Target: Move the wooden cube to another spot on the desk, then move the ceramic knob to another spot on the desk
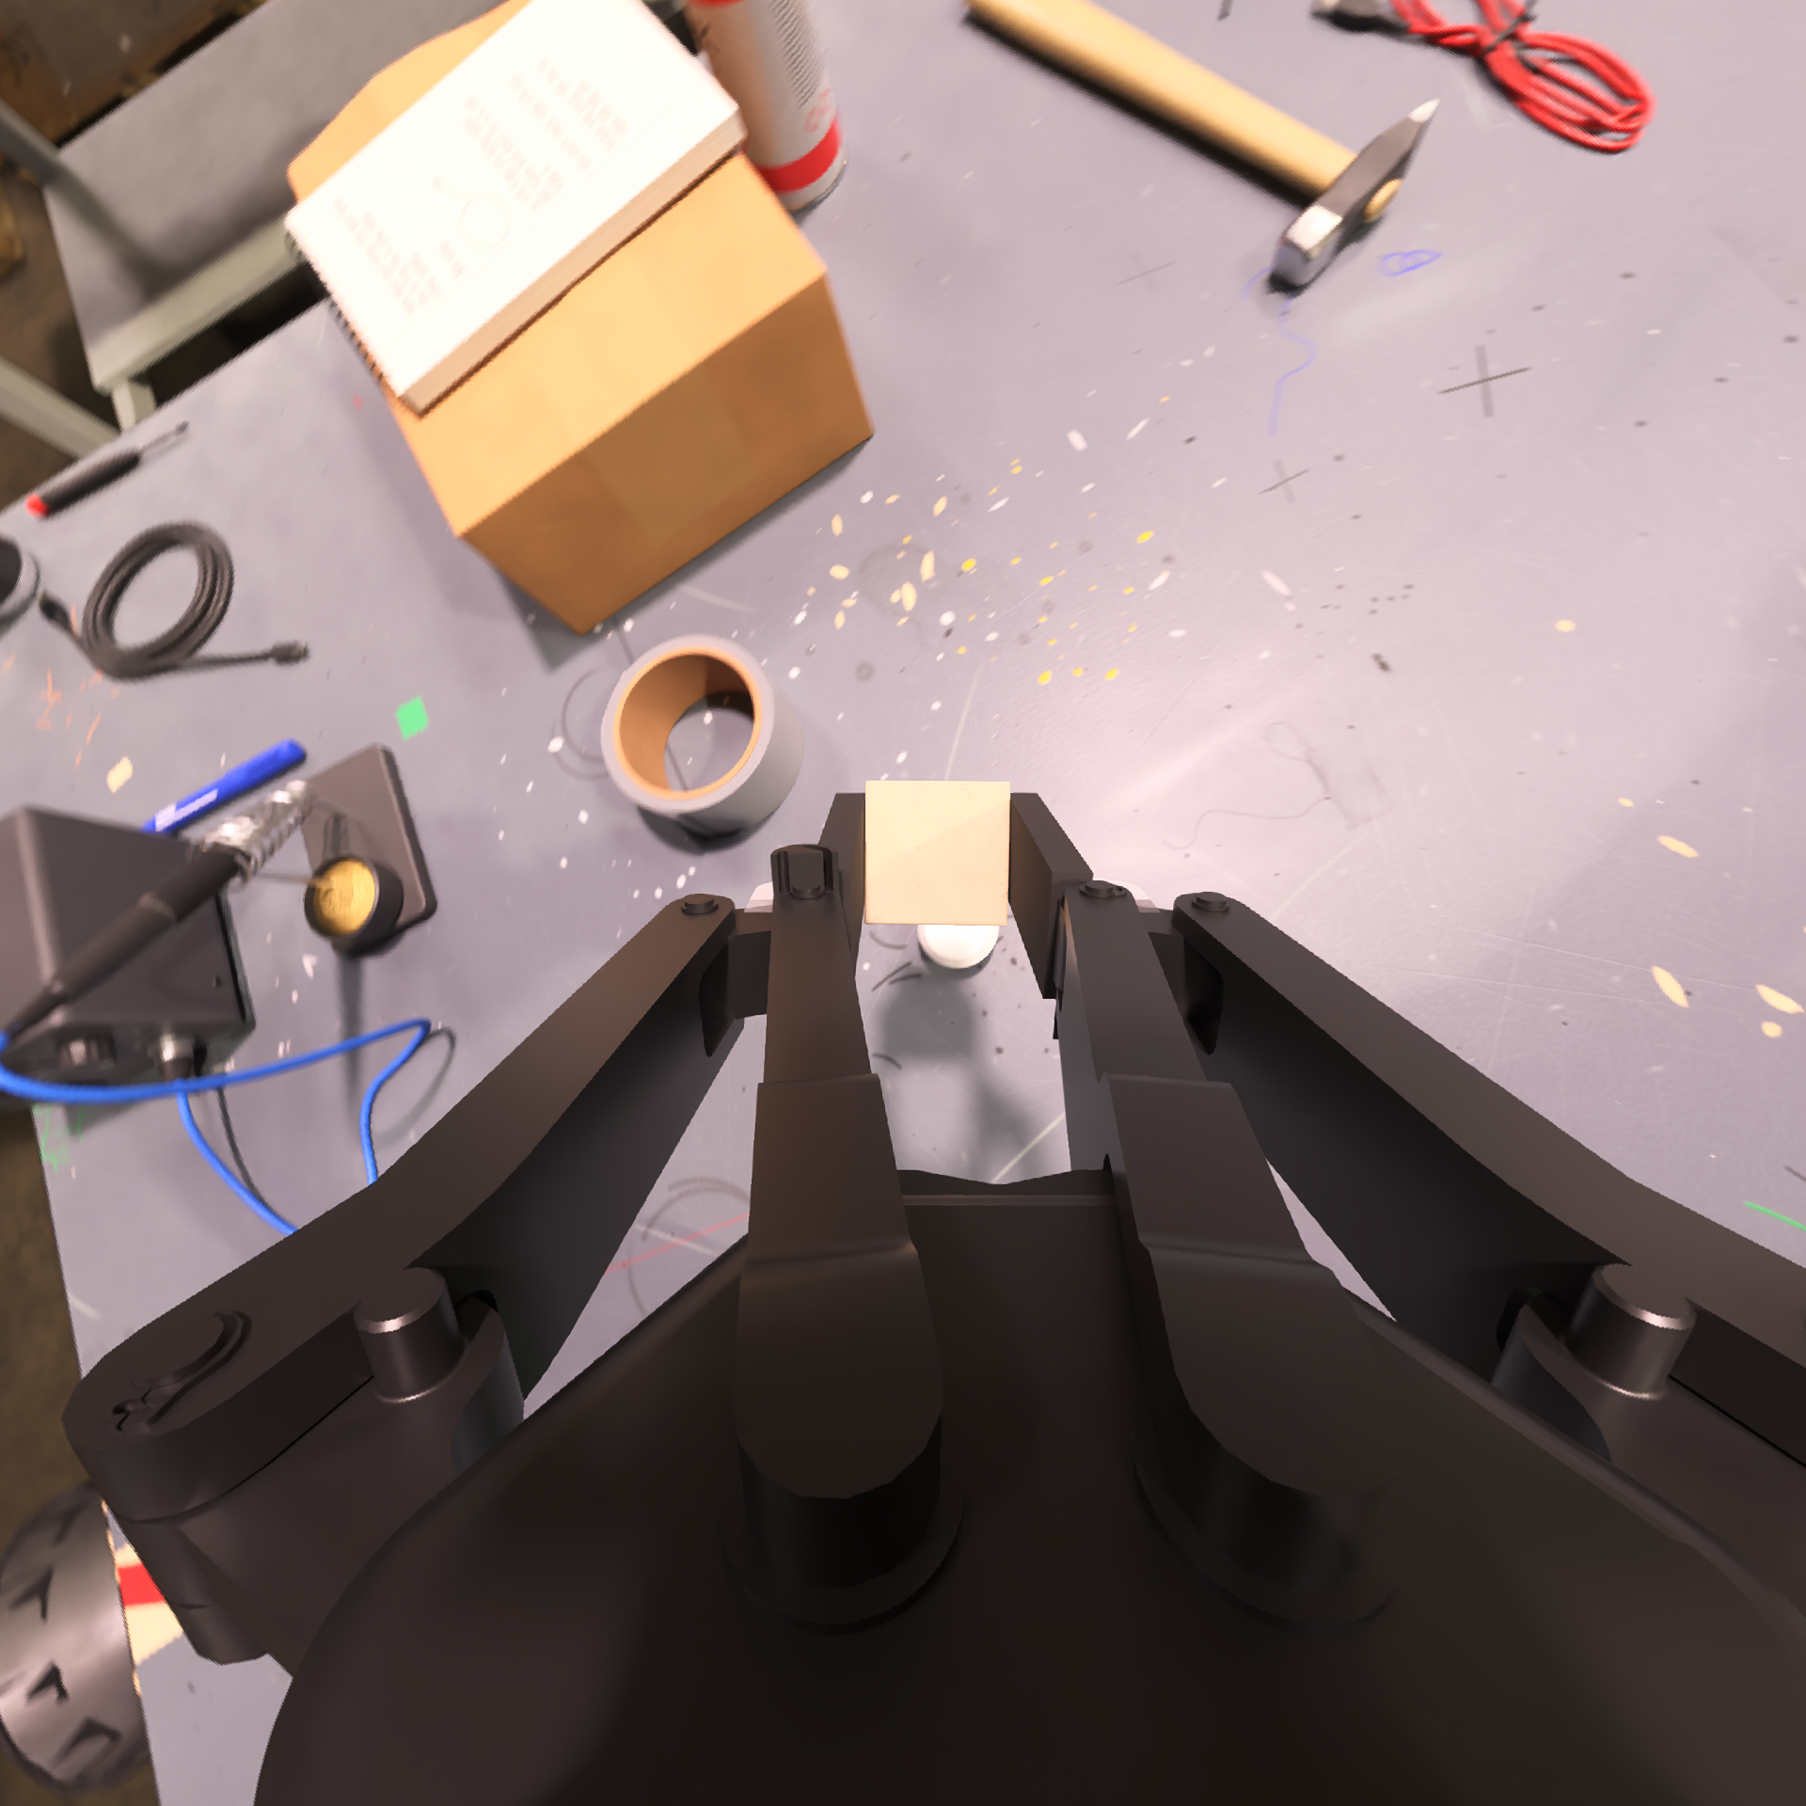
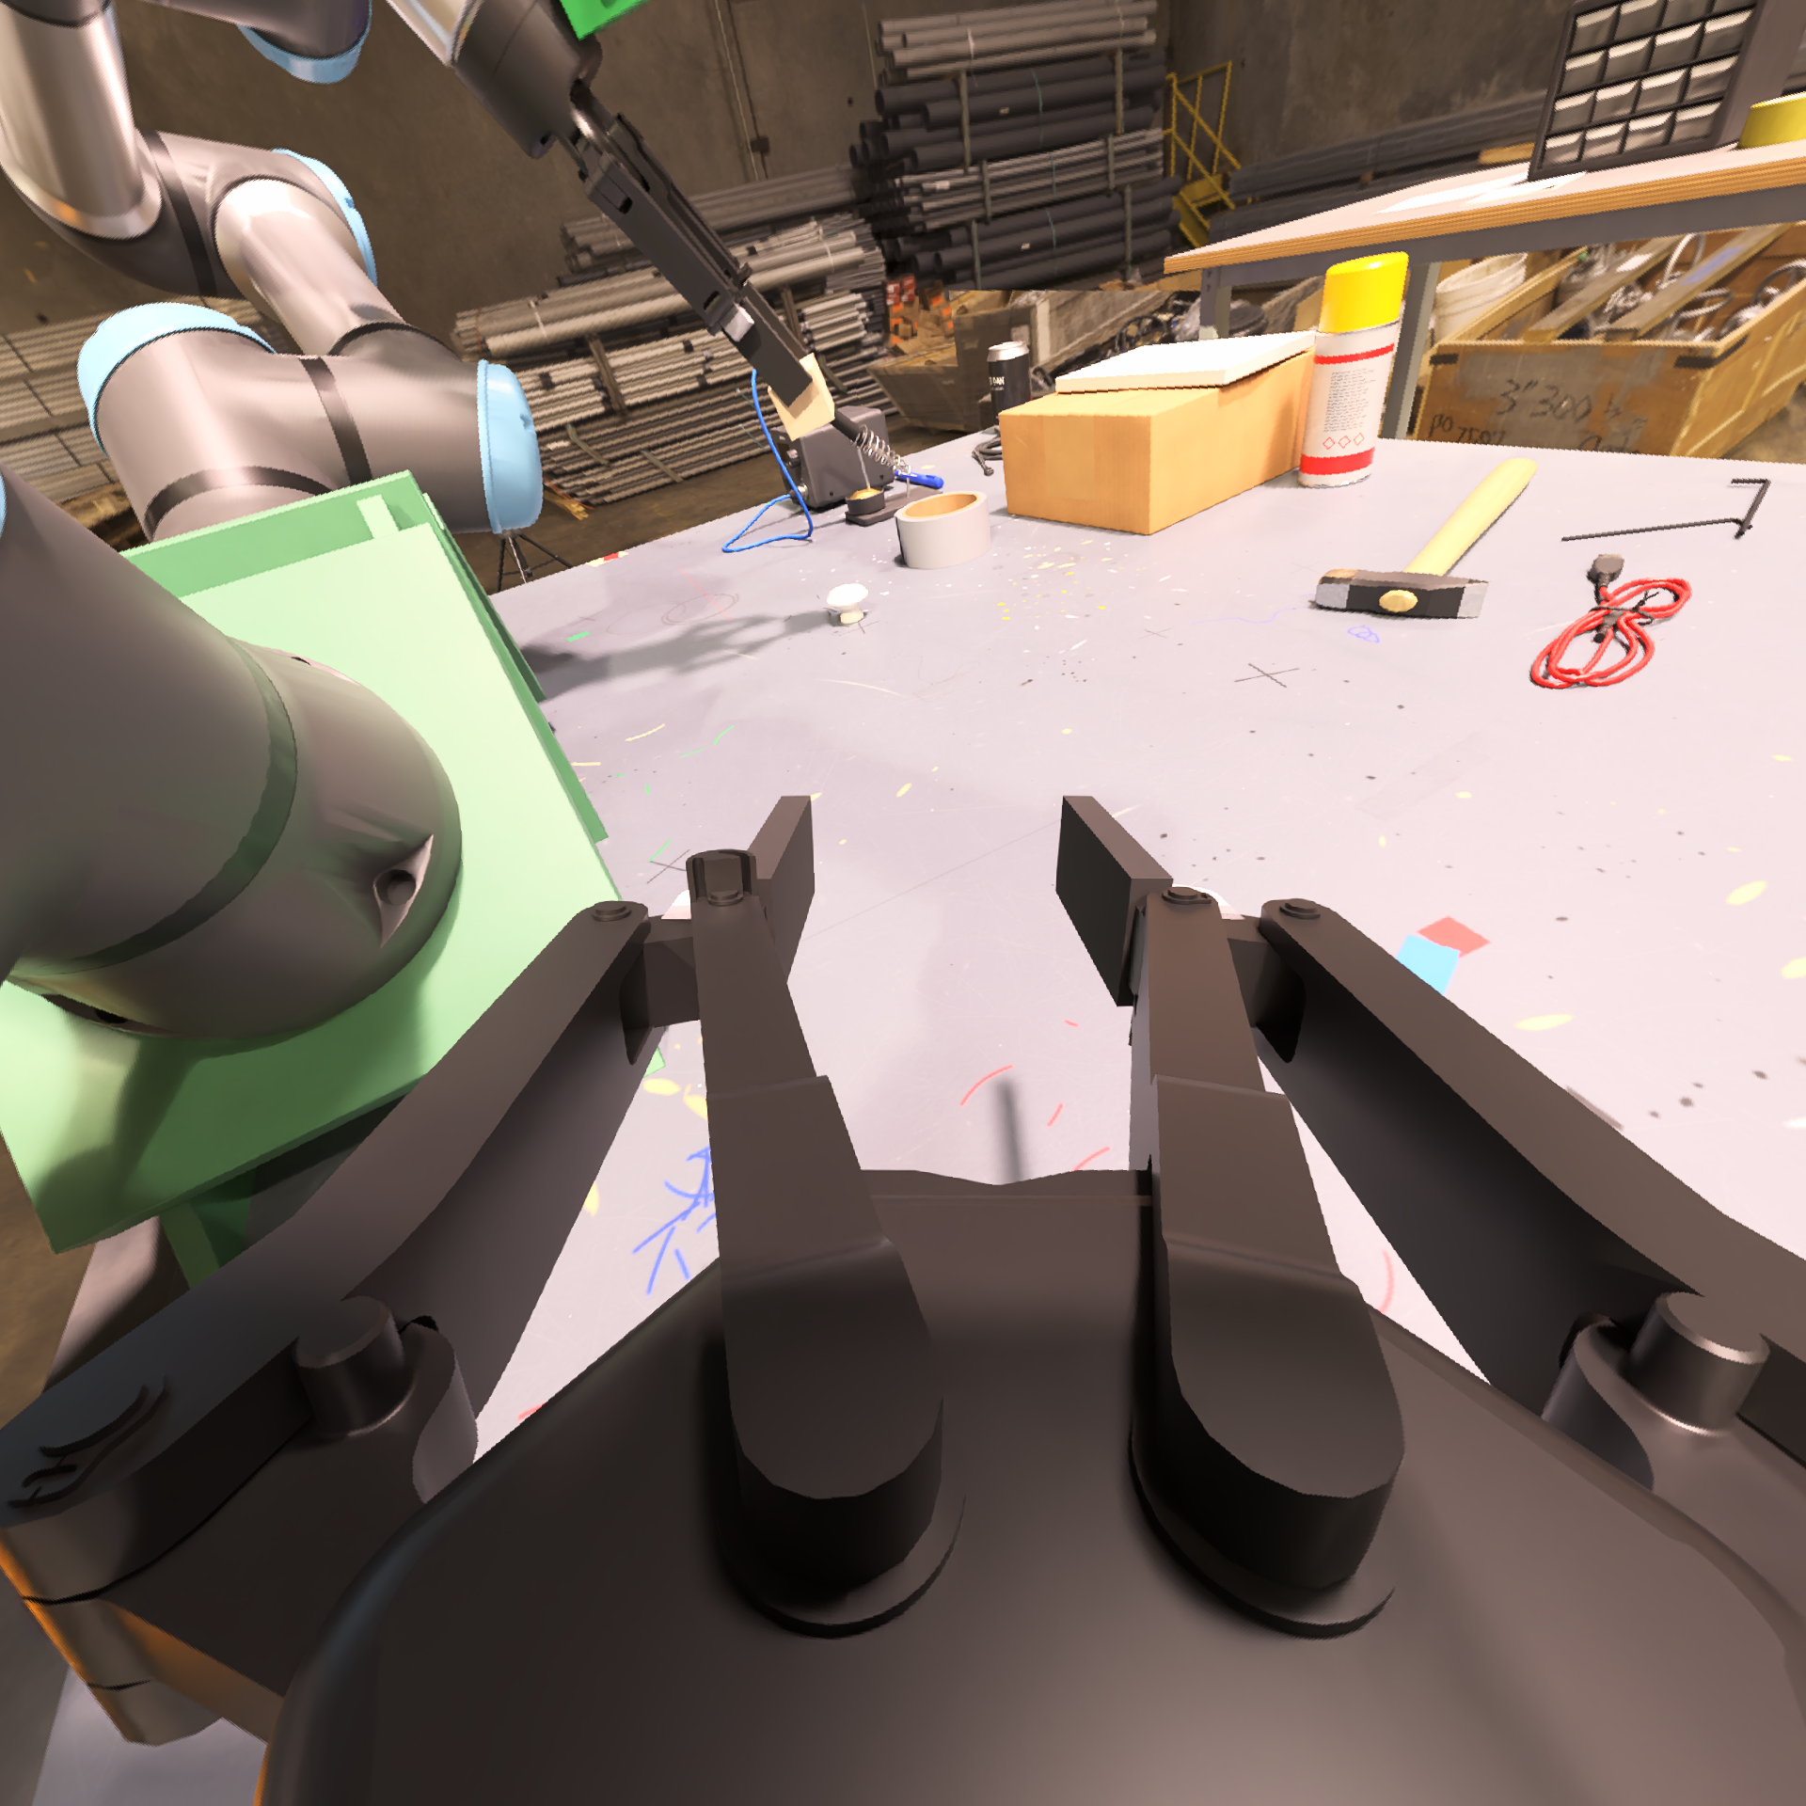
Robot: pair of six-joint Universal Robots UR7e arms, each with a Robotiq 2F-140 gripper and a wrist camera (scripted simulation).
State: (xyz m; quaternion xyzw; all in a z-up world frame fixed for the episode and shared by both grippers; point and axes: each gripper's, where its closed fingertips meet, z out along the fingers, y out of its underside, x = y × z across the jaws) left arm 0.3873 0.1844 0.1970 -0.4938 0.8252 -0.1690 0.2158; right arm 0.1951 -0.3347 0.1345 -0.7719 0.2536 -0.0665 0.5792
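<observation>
My left gripper is shut on the pale wooden cube and holds it in the air above the grey desk. The white ceramic knob stands on the desk directly below the cube, partly hidden by it. In the right wrist view the left gripper shows far off, holding the cube high above the knob. My right gripper is open and empty, low over the desk's near part, far from both objects.
A grey tape roll, a cardboard box with a notebook on top, a spray can and a hammer lie beyond the cube. A soldering station with blue cable sits left, a red cable right.
</observation>
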